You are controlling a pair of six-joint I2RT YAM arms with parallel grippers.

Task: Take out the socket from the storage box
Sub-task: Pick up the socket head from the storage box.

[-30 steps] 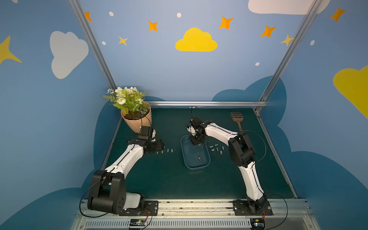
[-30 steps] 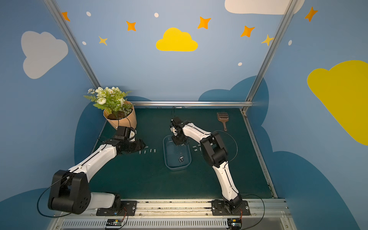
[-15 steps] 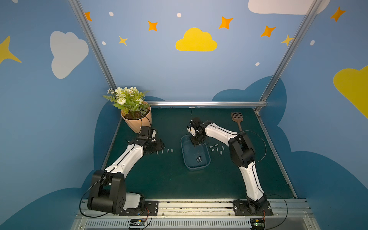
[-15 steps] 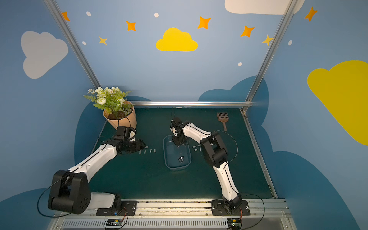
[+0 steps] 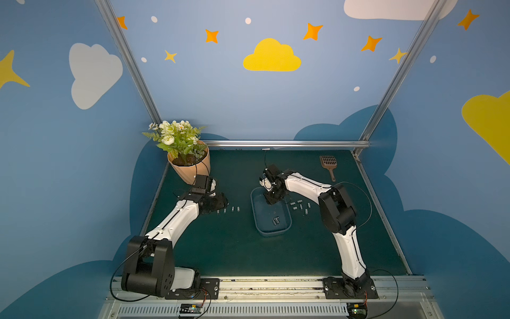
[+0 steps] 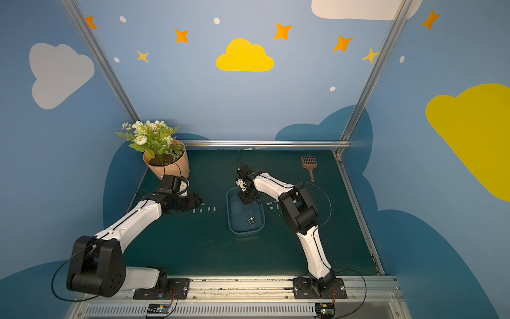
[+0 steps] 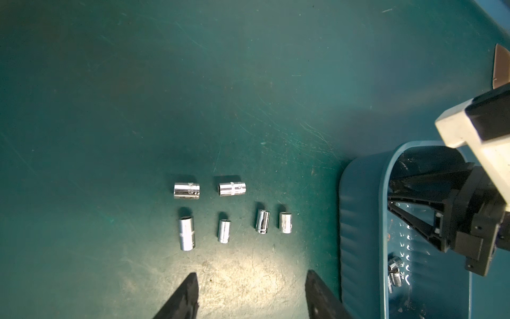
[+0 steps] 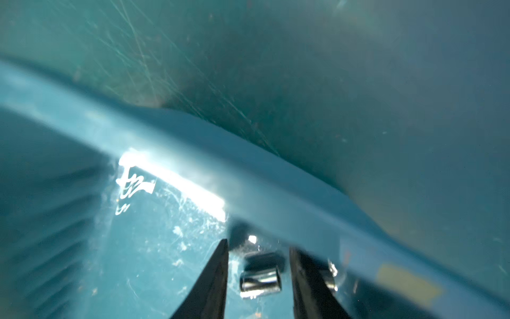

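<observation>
Right pincer (image 8: 259,244) is down inside the storage box (image 5: 271,234), at the box's far end, with its two black fingers spread. Between them lies one socket (image 8: 260,280), a short shiny cylinder on its side on the box floor. A sliver of floor shows on either side of it, so neither finger touches it. The box's wall rises just beyond the fingertips, and its rim crosses the right wrist view close to them. Past one finger, hard against that wall, a shiny bit (image 8: 331,272) glints; it is too blurred to name.

Three more sockets (image 5: 276,221) lie together towards the near end of the box, apart from the right pincer; both top views show them.

The left pincer (image 7: 251,273) is over the green table (image 5: 234,254), to the left of the box. Its fingers are spread with nothing between them. Just ahead of it six sockets (image 7: 224,230) lie on the table in two short rows, all on their sides, none touching another. The box's ribbed outer wall stands near one of its fingers.

On the right of the box a scatter of sockets (image 5: 300,206) lies on the table, between the box and the right arm's elbow. A peach flowerpot (image 5: 190,171) with white flowers stands at the far left corner, close behind the left wrist. A brown slotted scoop (image 5: 328,164) lies at the far right, well apart from the rest.
</observation>
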